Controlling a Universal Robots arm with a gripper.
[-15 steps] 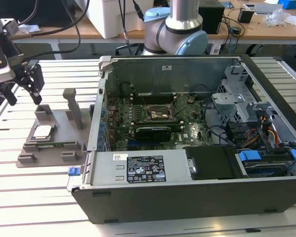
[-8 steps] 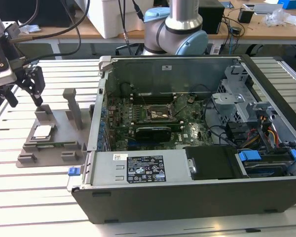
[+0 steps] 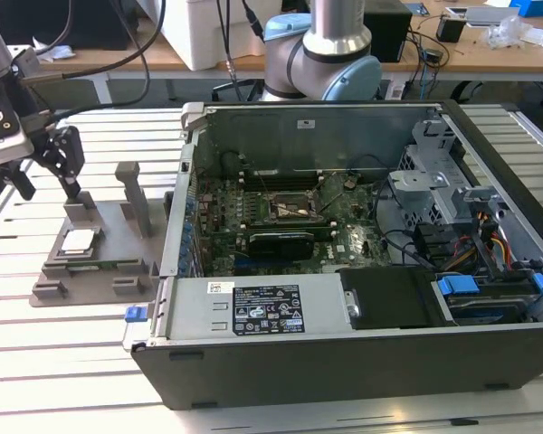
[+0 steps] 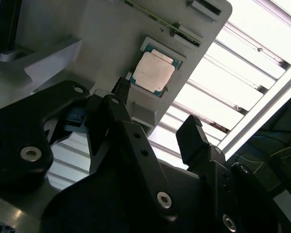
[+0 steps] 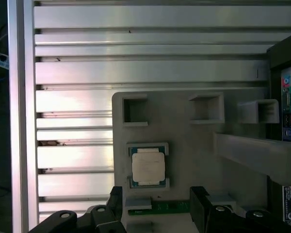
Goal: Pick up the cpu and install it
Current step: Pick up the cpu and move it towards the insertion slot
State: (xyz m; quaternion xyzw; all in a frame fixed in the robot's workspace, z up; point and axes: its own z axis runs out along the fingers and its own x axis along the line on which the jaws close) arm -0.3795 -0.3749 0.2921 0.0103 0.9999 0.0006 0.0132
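Note:
The cpu [image 3: 79,240] is a small silvery square chip lying flat in a recess of the grey plastic tray [image 3: 118,271], on the exterior view's left. It appears in both wrist views, as the cpu [image 4: 154,72] and the cpu [image 5: 148,165], with a thin dark rim. My gripper [image 3: 49,188] hangs above the tray, a little behind the chip and apart from it. In the wrist views the gripper [image 4: 156,107] and gripper [image 5: 157,200] is open, its black fingers [image 5: 115,200] spread wide with nothing between them. The black socket frame [image 3: 294,210] sits on the motherboard inside the open computer case.
The open computer case [image 3: 362,362] lies on the slatted metal table [image 3: 72,362], right of the tray. One upright grey post rises from the tray near the gripper. The arm's base [image 3: 321,54] stands behind the case. A green strip [image 5: 165,208] lies on the tray beside the chip.

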